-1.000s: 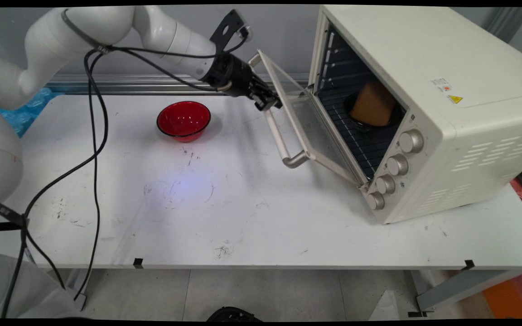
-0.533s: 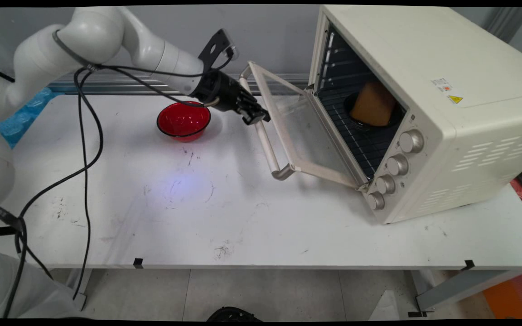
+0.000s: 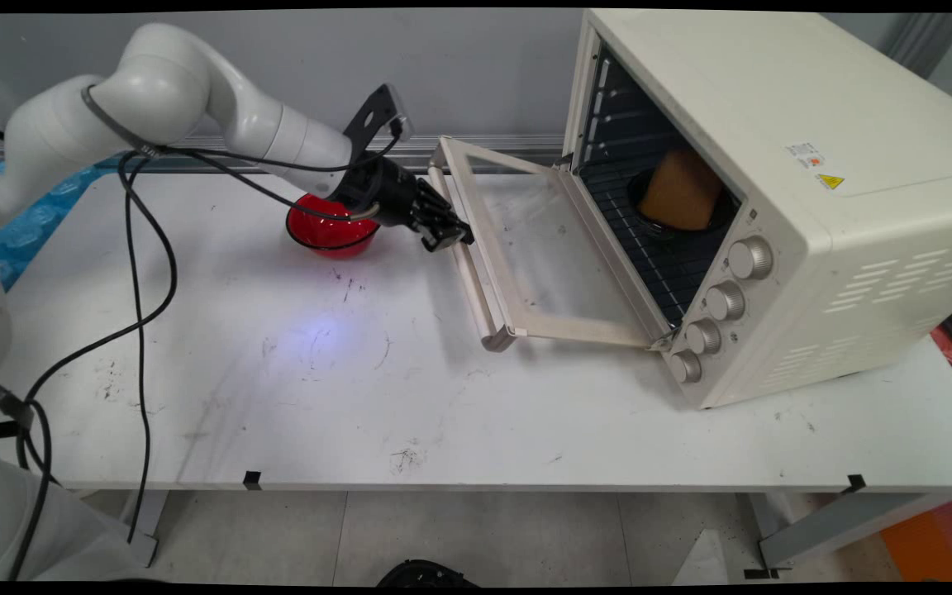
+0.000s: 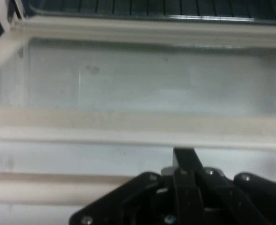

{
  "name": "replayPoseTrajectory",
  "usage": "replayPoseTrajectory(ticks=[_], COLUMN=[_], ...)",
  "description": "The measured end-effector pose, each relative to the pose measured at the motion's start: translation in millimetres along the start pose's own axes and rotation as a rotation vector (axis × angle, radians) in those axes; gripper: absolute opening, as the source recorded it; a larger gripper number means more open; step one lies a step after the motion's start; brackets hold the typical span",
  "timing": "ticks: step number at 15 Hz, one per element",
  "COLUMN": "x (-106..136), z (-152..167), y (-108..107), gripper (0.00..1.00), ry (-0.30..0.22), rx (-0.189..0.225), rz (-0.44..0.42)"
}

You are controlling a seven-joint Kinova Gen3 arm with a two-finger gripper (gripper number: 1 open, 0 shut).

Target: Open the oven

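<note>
A white robot arm's black gripper point(image 3: 445, 240) hangs at the handle point(image 3: 466, 264) of a cream toaster oven's point(image 3: 773, 190) glass door point(image 3: 542, 256), which lies folded down nearly flat above the white bench point(image 3: 360, 372). In the hand view the fingers point(image 4: 187, 161) appear pressed together with nothing between them, just short of the door's frame. A red bowl point(image 3: 323, 227) sits on the bench directly behind the gripper, partly hidden by the wrist. Inside the open oven, a tan block point(image 3: 678, 192) rests in a dark dish point(image 3: 649, 216) on the wire rack.
</note>
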Motion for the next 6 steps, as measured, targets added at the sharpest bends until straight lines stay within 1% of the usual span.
replayPoseTrajectory(ticks=[6], x=[-13], z=[-12], y=[-3], gripper=[0.00], ry=[0.006], rx=[-0.010], rz=[0.015])
